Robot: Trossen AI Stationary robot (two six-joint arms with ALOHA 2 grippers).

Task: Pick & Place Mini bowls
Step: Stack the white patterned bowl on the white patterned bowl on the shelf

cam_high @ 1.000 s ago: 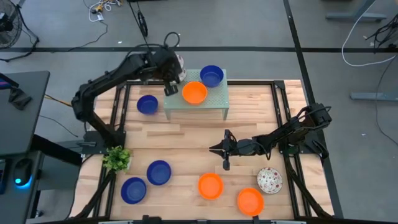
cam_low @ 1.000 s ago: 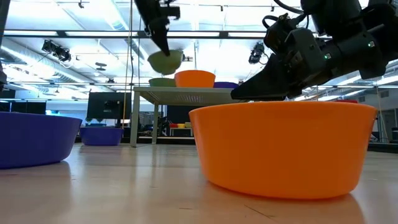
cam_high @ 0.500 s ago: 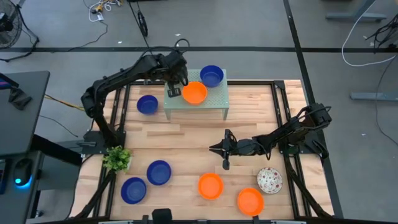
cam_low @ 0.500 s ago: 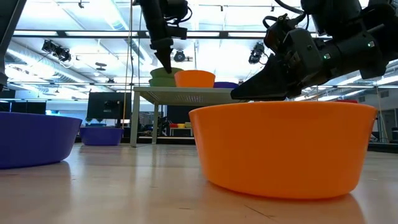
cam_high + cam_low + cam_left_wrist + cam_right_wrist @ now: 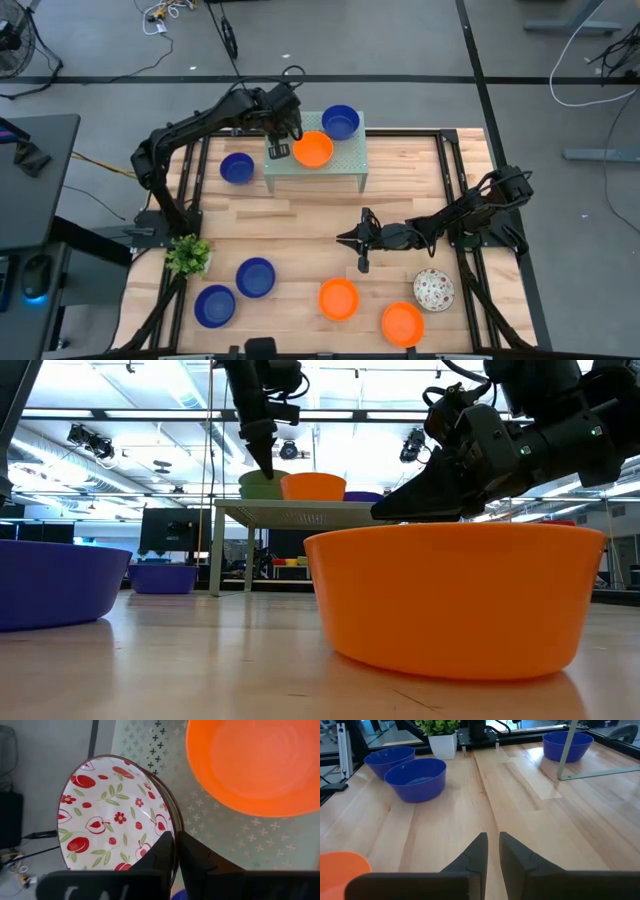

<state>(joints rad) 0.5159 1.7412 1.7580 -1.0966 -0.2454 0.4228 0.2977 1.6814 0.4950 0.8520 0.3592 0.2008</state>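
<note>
Reaching with the left claw [image 5: 280, 150] over the back left corner of the pale green mesh stand [image 5: 345, 168] at the far side of the worktop [image 5: 300, 225]. Pinching the rim of the white red-patterned mini bowl [image 5: 110, 815] there, one finger inside and one outside, with the bowl stacked in a matching bowl on the stand just beside an orange bowl [image 5: 313, 149]. Sharing the stand also with a blue bowl [image 5: 340, 122] at its back right corner.

Holding the right claw [image 5: 343, 240] low over the middle of the worktop, fingers only narrowly parted and gripping nothing.

Leaving the other mini bowls on the wood: a blue bowl [image 5: 237, 168] left of the stand, two blue bowls [image 5: 255, 277] at the front left near the small plant [image 5: 187, 255], two orange bowls [image 5: 338, 298] and a speckled bowl [image 5: 434, 289] at the front right.
</note>
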